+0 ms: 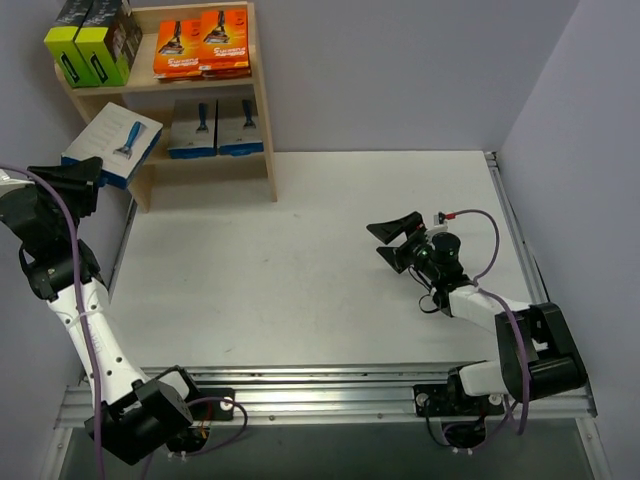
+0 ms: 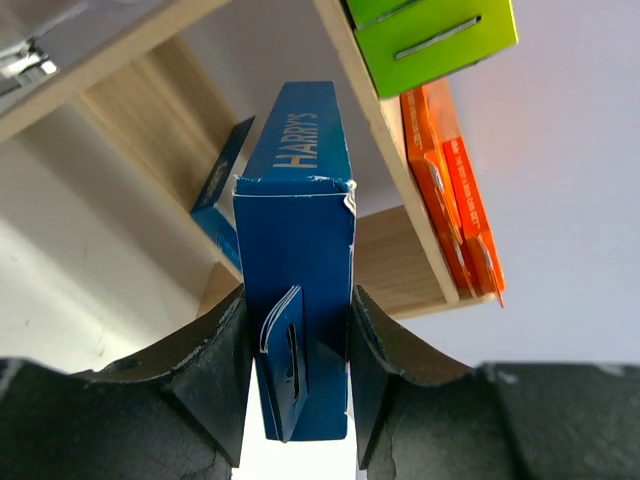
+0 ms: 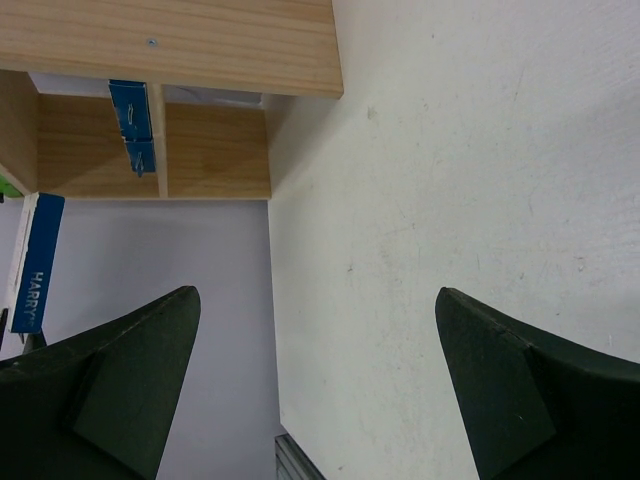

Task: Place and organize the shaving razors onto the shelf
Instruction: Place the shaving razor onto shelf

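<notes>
The wooden shelf (image 1: 262, 120) stands at the table's back left. Its top tier holds two black boxes with lime-green sides (image 1: 92, 45) and orange packs (image 1: 202, 45). Its lower tier holds two white-and-blue boxes with a blue razor (image 1: 216, 128) pictured on them. My left gripper (image 1: 82, 180) is shut on another white-and-blue razor box (image 1: 113, 143), held in the air at the shelf's left side. In the left wrist view this box shows its blue edge (image 2: 298, 260) between the fingers (image 2: 215, 360). My right gripper (image 1: 392, 243) is open and empty over the table's middle right.
The white table (image 1: 300, 280) has a metal rail (image 1: 320, 385) along its front edge. Grey walls close the back and right. The right wrist view shows the shelf's side panel (image 3: 170, 45) and bare table (image 3: 450, 200).
</notes>
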{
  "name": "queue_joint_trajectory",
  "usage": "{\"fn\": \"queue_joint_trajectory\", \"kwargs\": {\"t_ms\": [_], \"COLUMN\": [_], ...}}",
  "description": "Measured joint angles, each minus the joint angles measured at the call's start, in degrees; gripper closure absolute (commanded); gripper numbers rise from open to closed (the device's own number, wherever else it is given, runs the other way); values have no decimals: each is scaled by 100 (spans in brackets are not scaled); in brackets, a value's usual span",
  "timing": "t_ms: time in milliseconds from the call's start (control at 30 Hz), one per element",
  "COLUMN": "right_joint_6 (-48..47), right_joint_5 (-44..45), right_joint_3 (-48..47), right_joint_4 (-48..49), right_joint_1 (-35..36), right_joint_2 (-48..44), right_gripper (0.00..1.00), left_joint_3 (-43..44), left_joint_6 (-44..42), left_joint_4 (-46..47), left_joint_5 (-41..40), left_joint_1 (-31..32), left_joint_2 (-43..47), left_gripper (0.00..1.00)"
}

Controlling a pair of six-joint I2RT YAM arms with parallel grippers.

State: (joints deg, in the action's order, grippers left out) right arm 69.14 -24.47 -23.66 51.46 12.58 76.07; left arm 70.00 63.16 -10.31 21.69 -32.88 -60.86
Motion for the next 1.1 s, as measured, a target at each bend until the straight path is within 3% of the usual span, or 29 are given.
{"fn": "queue_joint_trajectory", "kwargs": {"t_ms": [467, 833, 1100], "right_joint_6": [-166, -76, -57], "right_joint_5": [-321, -564, -647], "right_joint_3": [-431, -485, -584], "right_joint_4": [748, 1414, 1523], "right_joint_1": [-87, -225, -396], "right_joint_2": [859, 1755, 1773], "right_gripper": [1, 3, 3], "left_joint_3": [-1150, -1266, -1353], "left_joint_6": [678, 671, 599], "left_joint_4": [2050, 3475, 4028], "left_joint_5": [-616, -1213, -1705], "left_joint_1": [-63, 343, 743], "left_joint_2": [-717, -1567, -2170], "left_gripper": [98, 98, 98]}}
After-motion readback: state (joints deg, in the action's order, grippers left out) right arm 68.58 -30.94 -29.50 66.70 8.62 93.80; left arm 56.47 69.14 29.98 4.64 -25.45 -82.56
